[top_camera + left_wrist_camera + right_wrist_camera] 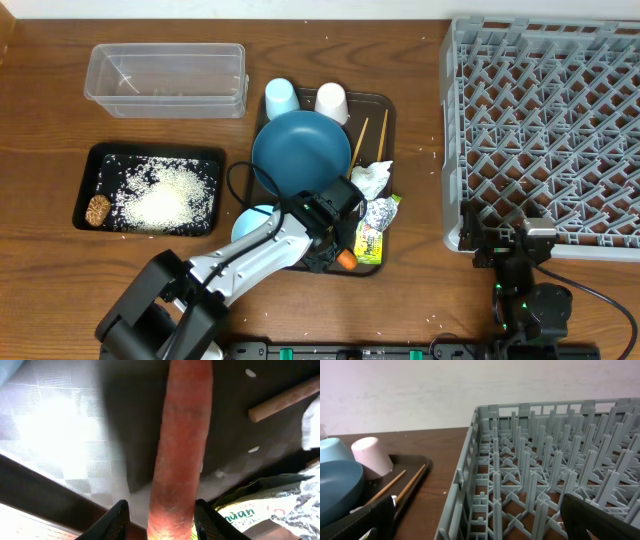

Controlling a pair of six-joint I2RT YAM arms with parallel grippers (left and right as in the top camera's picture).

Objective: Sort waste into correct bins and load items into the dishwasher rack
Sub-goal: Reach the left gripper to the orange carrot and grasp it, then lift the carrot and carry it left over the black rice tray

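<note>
L gripper [161, 522] part-closed around carrot [180, 445], not gripped yet, contact not 100% clear. Carrot sits at front edge of brown tray [388, 110], next to wrapper [371, 240]. R gripper [508, 240] wide open, empty, by rack [540, 120] front-left corner.

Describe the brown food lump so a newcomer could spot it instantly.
Start at the black tray on the table's left, robot-side of the clear tub. The brown lump sits in its near left corner beside the white rice, the only brown piece there.
</note>
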